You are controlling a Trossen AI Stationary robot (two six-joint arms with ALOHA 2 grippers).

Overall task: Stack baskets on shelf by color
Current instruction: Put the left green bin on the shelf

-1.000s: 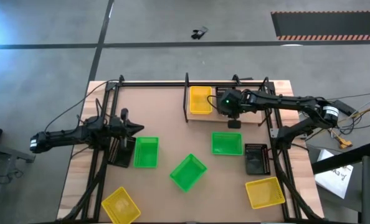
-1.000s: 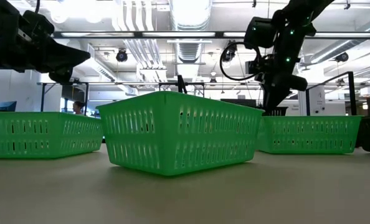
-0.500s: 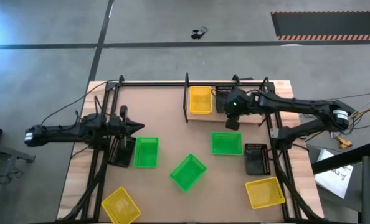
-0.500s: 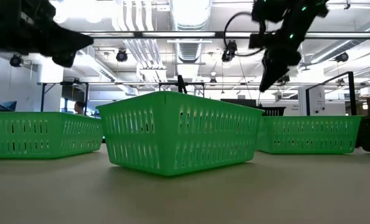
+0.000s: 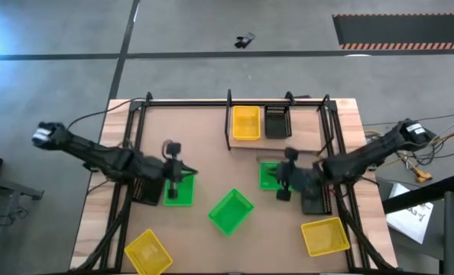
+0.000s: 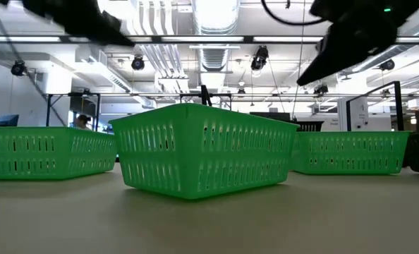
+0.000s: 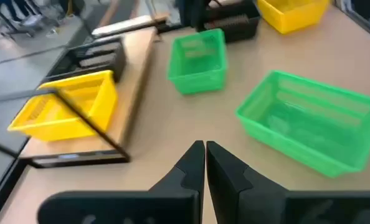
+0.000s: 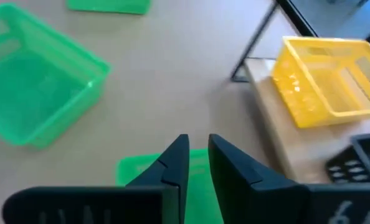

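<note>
Two baskets (image 5: 261, 122) side-by-side on shelf (image 5: 303, 144)

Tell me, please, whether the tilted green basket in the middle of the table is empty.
Empty. From above, the middle green basket shows only its bare green floor, and the left wrist view looks into it and finds nothing inside.

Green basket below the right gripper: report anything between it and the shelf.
Nothing visible: bare tabletop separates the green basket from the shelf, whose end beside the black basket is free. The right gripper hangs above.
</note>
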